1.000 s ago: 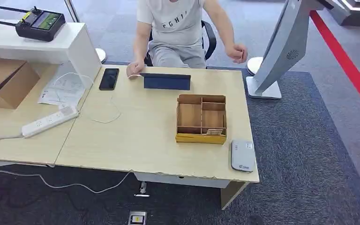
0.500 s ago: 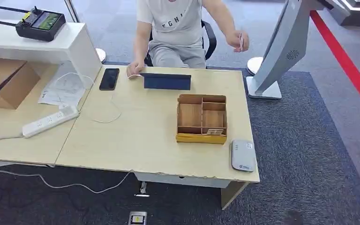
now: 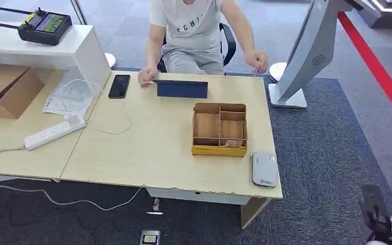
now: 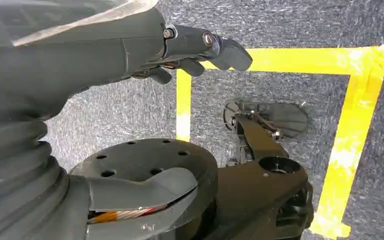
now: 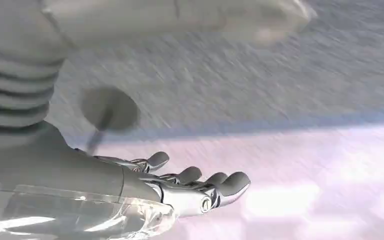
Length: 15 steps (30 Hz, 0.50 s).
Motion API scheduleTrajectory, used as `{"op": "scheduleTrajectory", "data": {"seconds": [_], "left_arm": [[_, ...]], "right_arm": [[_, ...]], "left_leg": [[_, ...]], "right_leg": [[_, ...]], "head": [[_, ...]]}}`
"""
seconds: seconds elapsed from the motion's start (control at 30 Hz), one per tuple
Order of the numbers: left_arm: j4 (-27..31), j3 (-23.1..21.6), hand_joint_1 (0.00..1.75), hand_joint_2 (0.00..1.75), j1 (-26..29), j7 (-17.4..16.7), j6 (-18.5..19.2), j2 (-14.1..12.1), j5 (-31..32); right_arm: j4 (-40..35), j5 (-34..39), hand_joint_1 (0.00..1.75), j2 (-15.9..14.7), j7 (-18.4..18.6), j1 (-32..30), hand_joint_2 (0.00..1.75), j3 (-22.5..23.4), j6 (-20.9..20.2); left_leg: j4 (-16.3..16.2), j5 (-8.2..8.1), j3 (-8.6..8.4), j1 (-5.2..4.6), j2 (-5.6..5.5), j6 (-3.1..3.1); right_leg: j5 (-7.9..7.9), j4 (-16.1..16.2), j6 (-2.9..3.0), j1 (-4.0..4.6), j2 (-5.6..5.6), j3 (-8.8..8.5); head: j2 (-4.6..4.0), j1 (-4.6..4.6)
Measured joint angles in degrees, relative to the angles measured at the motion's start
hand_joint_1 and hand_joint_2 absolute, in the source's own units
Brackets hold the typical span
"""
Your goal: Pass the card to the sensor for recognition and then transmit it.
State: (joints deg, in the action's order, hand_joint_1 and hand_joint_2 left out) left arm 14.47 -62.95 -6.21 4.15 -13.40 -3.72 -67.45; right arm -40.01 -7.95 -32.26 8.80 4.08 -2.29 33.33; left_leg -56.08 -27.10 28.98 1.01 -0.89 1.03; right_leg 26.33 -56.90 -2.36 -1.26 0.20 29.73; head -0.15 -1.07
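A grey carpet runs under a pale wooden table point(image 3: 148, 153). Your right hand point(image 3: 380, 222) rises at the lower right, off the table's near right corner, fingers point(image 5: 195, 177) spread and holding nothing, probably starting its reach. Your left hand point(image 4: 190, 50) hangs over the floor, loosely open and unladen. The sensor point(image 3: 264, 169) lies on the near right corner. Across the table, the person's hand point(image 3: 256, 61) holds the card point(image 3: 255, 70), likely to offer it.

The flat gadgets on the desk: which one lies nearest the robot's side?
The small grey card reader, at the desk's near right corner beside the wooden organizer. The black phone and dark tablet lie at the far edge, by the seated person.
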Motion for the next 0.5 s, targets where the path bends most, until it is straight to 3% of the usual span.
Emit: {"op": "scheduleTrajectory", "data": {"seconds": [0.1,0.3,0.4,0.5], "left_arm": [[-0.04,-0.31,0.0,1.75,-0.08,0.11,-0.07,-0.07,-0.04],[-0.07,-0.92,0.0,1.75,-0.15,1.05,-0.09,-0.11,0.11],[-0.09,-1.64,0.0,1.75,-0.29,1.68,-0.09,-0.2,0.44],[-0.09,-2.01,0.0,1.75,-0.37,2.27,-0.09,-0.22,0.98]], "right_arm": [[-7.81,-5.35,0.0,-1.38,3.44,0.78,1.75,-0.96,0.26],[-21.35,-16.61,0.0,-3.19,5.39,2.0,1.75,-2.98,0.39],[-29.9,-27.49,0.0,-3.74,10.04,5.06,1.75,-5.27,-1.82],[-35.8,-32.62,0.0,-3.85,12.71,8.42,1.75,-7.83,-4.46]], "left_leg": [[0.0,0.01,-0.09,0.01,-0.02,0.01],[0.0,0.03,0.0,-0.01,-0.1,0.01],[0.0,0.04,-0.06,0.01,-0.05,0.03],[0.0,0.11,-0.05,0.01,-0.1,0.01]], "right_leg": [[0.0,-0.01,0.0,0.0,-0.01,0.01],[0.0,-0.06,0.0,0.0,-0.06,0.02],[0.0,-0.08,0.0,0.01,-0.01,0.04],[0.0,-0.08,0.0,0.01,-0.07,0.05]], "head": [[0.0,0.02],[0.0,0.04],[0.0,0.0],[0.0,0.0]]}}
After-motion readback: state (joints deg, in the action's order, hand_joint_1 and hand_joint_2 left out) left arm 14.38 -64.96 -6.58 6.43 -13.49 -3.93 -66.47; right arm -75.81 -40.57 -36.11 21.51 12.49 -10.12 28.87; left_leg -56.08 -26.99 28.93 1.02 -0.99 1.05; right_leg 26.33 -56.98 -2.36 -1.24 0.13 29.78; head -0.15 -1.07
